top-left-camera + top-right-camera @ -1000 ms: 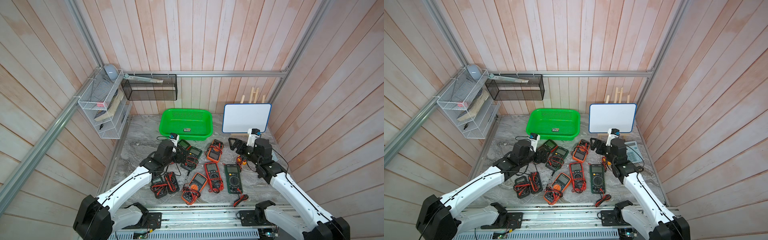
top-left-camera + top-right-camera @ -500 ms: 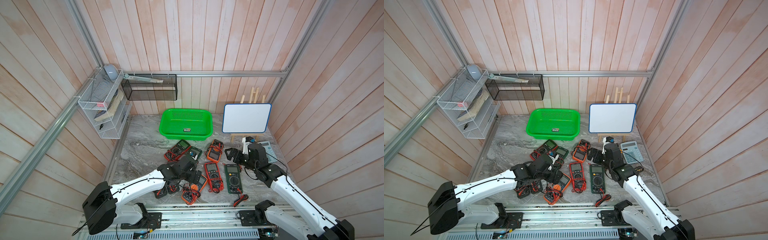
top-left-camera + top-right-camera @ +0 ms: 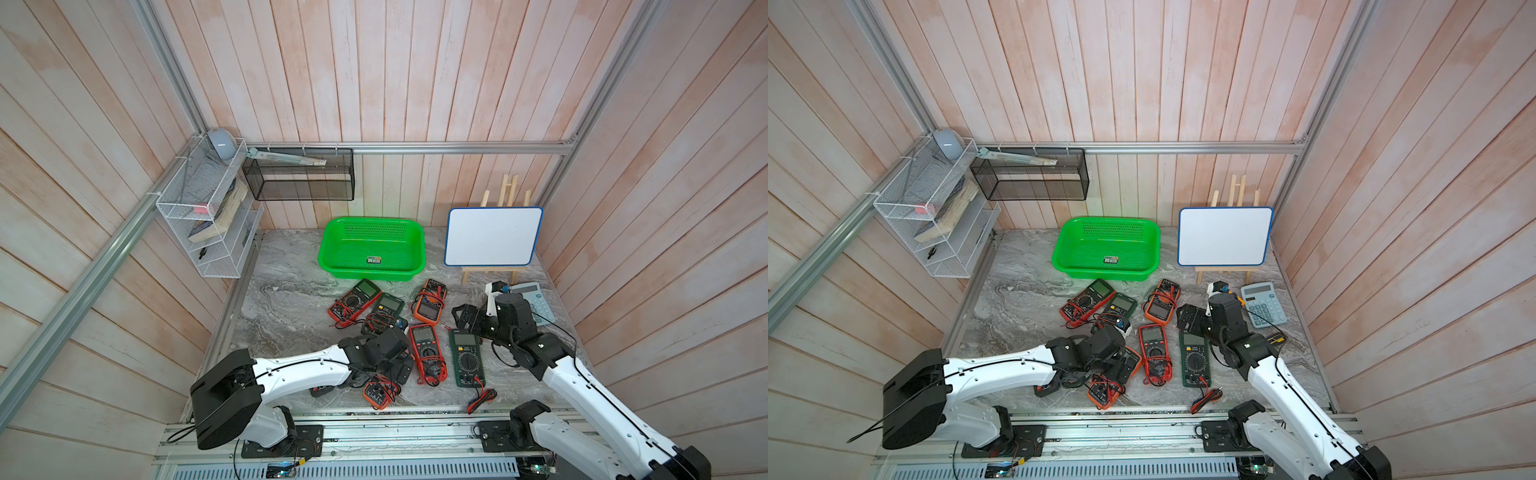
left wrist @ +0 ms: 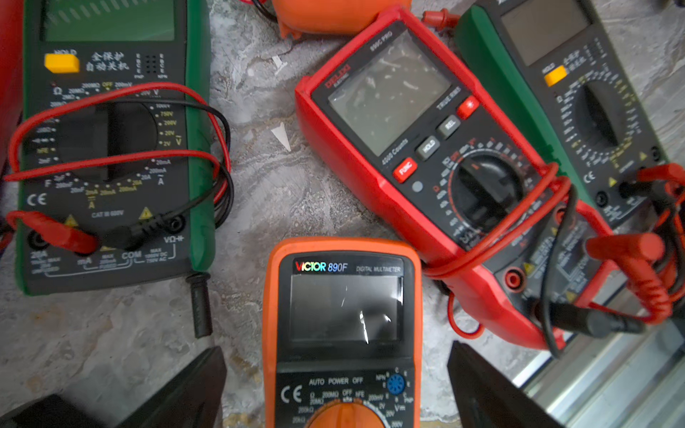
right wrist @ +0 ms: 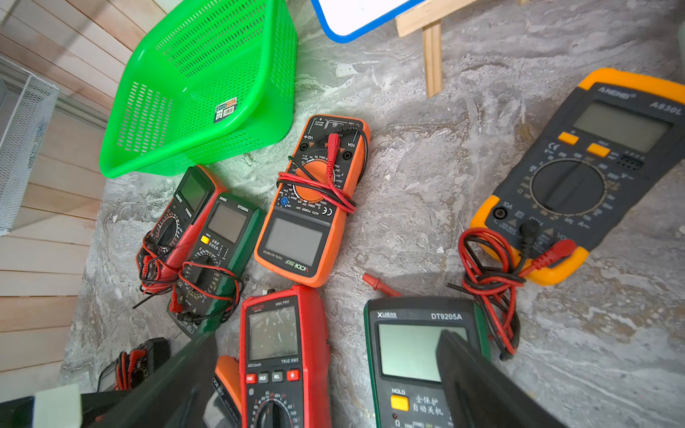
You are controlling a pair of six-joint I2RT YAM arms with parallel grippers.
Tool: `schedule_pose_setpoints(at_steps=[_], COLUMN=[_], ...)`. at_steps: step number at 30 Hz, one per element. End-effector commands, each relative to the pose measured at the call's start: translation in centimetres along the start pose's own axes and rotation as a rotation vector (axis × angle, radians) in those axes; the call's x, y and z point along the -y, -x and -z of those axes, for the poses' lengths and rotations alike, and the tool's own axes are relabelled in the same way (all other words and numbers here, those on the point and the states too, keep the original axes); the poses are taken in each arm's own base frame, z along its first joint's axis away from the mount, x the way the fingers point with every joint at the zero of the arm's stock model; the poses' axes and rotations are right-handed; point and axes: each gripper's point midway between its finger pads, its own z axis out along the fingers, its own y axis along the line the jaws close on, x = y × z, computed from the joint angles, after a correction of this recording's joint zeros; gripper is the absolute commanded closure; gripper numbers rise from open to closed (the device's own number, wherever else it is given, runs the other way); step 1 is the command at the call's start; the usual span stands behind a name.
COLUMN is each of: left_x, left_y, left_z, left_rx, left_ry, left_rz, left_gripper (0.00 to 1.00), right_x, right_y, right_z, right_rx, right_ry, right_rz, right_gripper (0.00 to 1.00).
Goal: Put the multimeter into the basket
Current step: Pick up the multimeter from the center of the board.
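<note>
The green basket (image 3: 365,274) (image 3: 1100,274) (image 5: 259,129) stands at the back centre with no multimeter in it. Several multimeters lie in front of it. My left gripper (image 3: 399,368) (image 4: 335,355) is open, low over the orange multimeter (image 4: 343,315) (image 3: 1102,390) at the front. Its fingers (image 4: 192,392) stand on either side of the case, apart from it. My right gripper (image 3: 467,318) (image 5: 328,335) is open and holds nothing. It hovers above the red multimeter (image 5: 278,341) (image 3: 424,349) and the green multimeter (image 5: 407,352) (image 3: 465,357).
A second orange multimeter (image 3: 430,301), a red one (image 3: 353,299) and a green one (image 3: 384,309) lie near the basket. A yellow one (image 5: 578,178) lies under my right arm. Whiteboard on easel (image 3: 492,237) and calculator (image 3: 536,301) stand back right. Wire rack (image 3: 208,224) and black mesh bin (image 3: 299,178) hang on the walls.
My left arm swung from beside the basket to the front and came down over the orange multimeter. My right gripper shifted slightly toward the meters. Both stayed open.
</note>
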Motion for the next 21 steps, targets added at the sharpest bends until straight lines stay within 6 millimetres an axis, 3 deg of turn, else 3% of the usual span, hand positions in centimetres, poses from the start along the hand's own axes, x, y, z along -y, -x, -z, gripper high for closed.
schedule_pose_setpoints(at_steps=[1,21], left_x=[-0.4,-0.8], left_y=[-0.7,-4.7], left_z=[-0.7,-3.3], left_rx=[-0.004,-0.105], left_ry=[0.028,0.063], left_rz=[-0.026,-0.091], left_gripper=[0.00,0.00], right_x=[0.5,1.0], right_y=[-0.2,0.2], right_z=[0.1,-0.6], right_rx=[0.000,-0.011], right_ry=[-0.027,-0.063], right_rz=[0.011,0.011], right_gripper=[0.02,0.02])
